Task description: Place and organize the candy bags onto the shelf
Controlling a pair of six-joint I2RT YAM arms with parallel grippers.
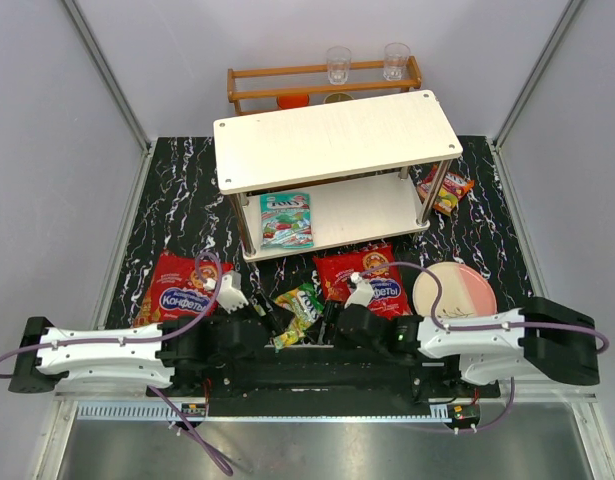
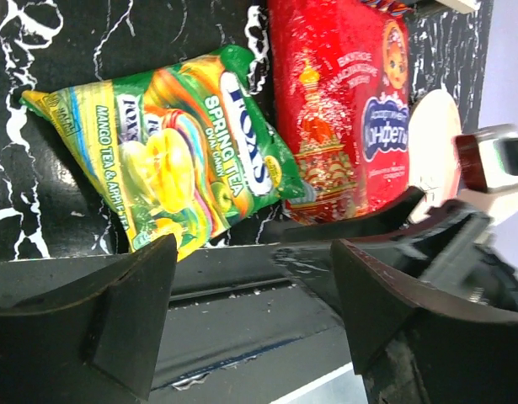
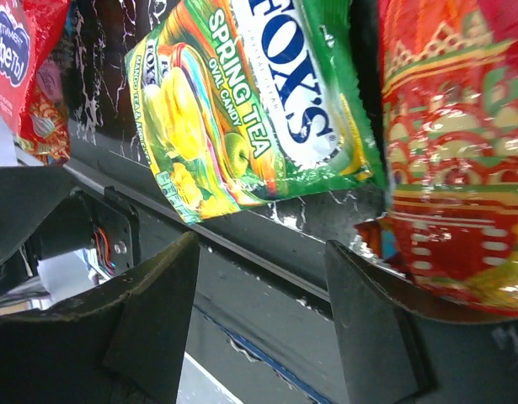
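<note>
A green-yellow candy bag lies on the black mat by the near edge, between my two grippers. My left gripper is open and empty just left of it. Just to the bag's right, my right gripper is also open and empty. One large red bag lies at the left. Another large red bag lies in the middle. A teal bag rests on the lower tier of the white shelf. A red-orange bag lies right of the shelf.
A round pink-and-cream plate sits right of the middle red bag. A brown wooden rack with two glasses stands behind the shelf. Grey walls enclose the mat on three sides.
</note>
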